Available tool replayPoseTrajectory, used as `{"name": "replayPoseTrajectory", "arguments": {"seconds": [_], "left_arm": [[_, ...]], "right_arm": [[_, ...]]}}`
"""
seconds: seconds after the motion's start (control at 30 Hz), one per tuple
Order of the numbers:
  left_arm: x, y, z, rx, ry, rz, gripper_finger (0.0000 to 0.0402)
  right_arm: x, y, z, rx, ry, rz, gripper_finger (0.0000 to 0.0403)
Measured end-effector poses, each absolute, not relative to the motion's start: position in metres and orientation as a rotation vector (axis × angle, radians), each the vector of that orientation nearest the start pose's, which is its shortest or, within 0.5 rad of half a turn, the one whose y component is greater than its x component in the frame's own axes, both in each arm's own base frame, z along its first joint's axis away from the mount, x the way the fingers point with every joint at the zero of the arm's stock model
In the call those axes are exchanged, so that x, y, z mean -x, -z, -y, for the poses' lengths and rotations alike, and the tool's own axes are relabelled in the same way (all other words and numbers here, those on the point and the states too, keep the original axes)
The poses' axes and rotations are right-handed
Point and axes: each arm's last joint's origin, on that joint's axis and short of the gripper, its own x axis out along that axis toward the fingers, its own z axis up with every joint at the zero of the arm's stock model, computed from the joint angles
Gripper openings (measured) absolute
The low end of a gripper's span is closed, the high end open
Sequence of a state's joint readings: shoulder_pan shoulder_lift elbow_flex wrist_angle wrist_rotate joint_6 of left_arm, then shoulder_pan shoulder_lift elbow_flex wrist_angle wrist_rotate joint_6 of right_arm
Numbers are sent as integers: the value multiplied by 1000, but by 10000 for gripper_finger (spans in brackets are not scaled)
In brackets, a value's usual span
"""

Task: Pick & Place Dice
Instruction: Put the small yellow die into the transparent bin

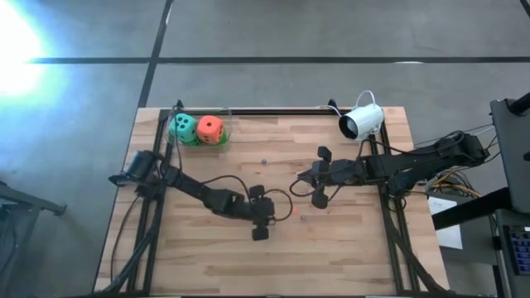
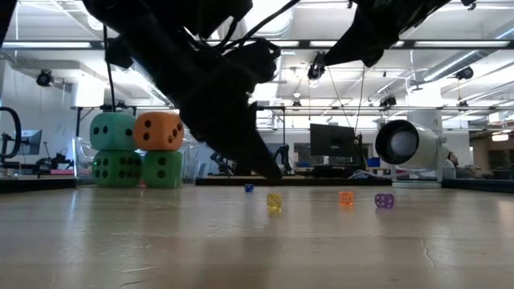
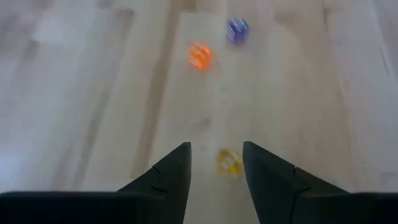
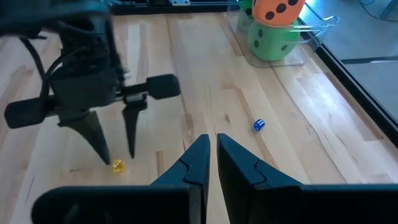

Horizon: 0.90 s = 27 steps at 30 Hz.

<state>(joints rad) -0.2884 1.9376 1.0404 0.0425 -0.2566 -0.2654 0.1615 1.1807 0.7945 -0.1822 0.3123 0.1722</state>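
I've set the left pincer (image 4: 115,155), fingers apart, astride the yellow die (image 4: 117,165) (ready to pinch); right pincer (image 4: 211,146) nearly together

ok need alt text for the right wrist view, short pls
The left gripper points down at the wooden table, its open fingers straddling a tiny yellow die. A tiny blue die lies farther right, and a clear tray in the far corner holds large foam dice. The right gripper fills the foreground, fingers nearly together.
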Motion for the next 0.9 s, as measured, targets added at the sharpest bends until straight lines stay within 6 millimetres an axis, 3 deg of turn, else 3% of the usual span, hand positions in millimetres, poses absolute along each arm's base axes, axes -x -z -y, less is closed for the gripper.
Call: {"name": "replayPoseTrajectory", "arguments": {"seconds": [0.4,0.9], "left_arm": [[-368,-102,102,25,-60,-835,150],[-369,-101,102,33,-45,-841,149]], "right_arm": [[-248,-260,-31,-35,193,-537,27],[-248,-260,-31,-34,193,-538,27]]}}
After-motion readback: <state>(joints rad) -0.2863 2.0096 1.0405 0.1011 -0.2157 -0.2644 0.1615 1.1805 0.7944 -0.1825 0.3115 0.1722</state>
